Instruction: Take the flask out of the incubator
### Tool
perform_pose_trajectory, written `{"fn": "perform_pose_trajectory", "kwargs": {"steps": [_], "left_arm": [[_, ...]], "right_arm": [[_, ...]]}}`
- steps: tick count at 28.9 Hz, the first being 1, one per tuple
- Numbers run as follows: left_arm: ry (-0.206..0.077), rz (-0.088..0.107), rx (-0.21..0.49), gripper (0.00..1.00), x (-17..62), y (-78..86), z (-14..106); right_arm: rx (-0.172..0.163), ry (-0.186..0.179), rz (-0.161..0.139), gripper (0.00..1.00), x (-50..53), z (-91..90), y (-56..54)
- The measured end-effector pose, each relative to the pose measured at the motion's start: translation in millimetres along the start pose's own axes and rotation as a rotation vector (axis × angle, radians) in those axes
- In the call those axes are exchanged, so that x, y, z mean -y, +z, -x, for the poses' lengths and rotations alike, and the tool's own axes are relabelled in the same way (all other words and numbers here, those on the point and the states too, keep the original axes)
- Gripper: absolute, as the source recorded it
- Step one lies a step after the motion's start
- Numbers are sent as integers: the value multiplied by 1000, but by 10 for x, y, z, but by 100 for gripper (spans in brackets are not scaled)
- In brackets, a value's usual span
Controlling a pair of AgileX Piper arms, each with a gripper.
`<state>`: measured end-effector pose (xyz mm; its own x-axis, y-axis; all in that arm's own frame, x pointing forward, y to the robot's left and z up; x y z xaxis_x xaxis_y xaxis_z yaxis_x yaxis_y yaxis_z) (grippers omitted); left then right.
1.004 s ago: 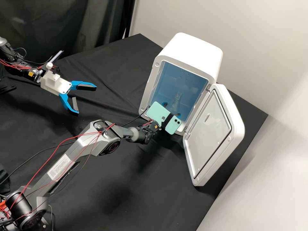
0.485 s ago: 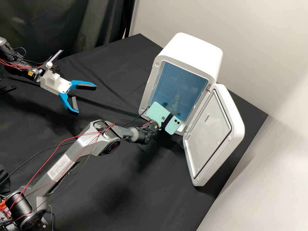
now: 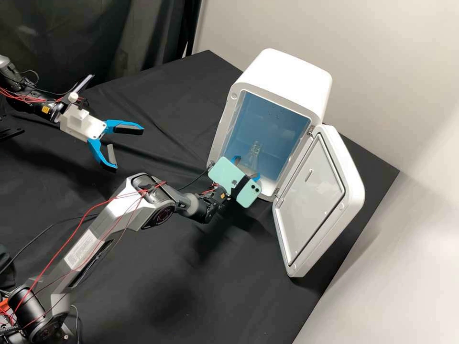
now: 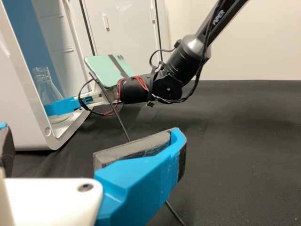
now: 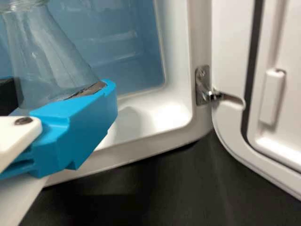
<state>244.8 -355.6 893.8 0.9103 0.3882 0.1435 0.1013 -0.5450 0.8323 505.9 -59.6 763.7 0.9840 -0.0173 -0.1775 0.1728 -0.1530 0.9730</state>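
Observation:
The clear glass flask [image 3: 254, 152] stands upright at the front of the white incubator's [image 3: 287, 76] blue chamber, just inside the opening. My right gripper [image 3: 245, 167] is shut on its lower body; in the right wrist view the flask [image 5: 47, 52] sits between a blue finger [image 5: 75, 122] and the other pad at the frame's edge. The left wrist view shows the flask [image 4: 44, 87] and the right gripper [image 4: 61, 106] at the incubator's mouth. My left gripper [image 3: 127, 148] hangs open and holds nothing, well to the left above the bench.
The incubator door [image 3: 315, 200] is swung wide open to the right, its hinge [image 5: 207, 92] close beside my right gripper. A mint-green phone [image 3: 234, 181] rides on the right wrist. Black cloth covers the bench [image 3: 201, 277]; its right edge runs just beyond the door.
My right arm has drawn back toward the front left, bringing the flask from deeper in the chamber to the opening. The left arm has stayed where it was.

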Motion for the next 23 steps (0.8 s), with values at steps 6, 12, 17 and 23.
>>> {"fn": "perform_pose_trajectory", "kwargs": {"steps": [6,12,17,23], "left_arm": [[2,0,0,100,-6,1,3],[5,-1,1,100,-12,2,6],[5,-1,1,100,-12,2,6],[5,-1,1,100,-12,2,6]], "right_arm": [[2,1,-10,0,11,69,-6],[3,3,-14,0,10,78,-7],[2,4,-19,0,22,92,6],[6,19,-29,0,7,184,6]]}}
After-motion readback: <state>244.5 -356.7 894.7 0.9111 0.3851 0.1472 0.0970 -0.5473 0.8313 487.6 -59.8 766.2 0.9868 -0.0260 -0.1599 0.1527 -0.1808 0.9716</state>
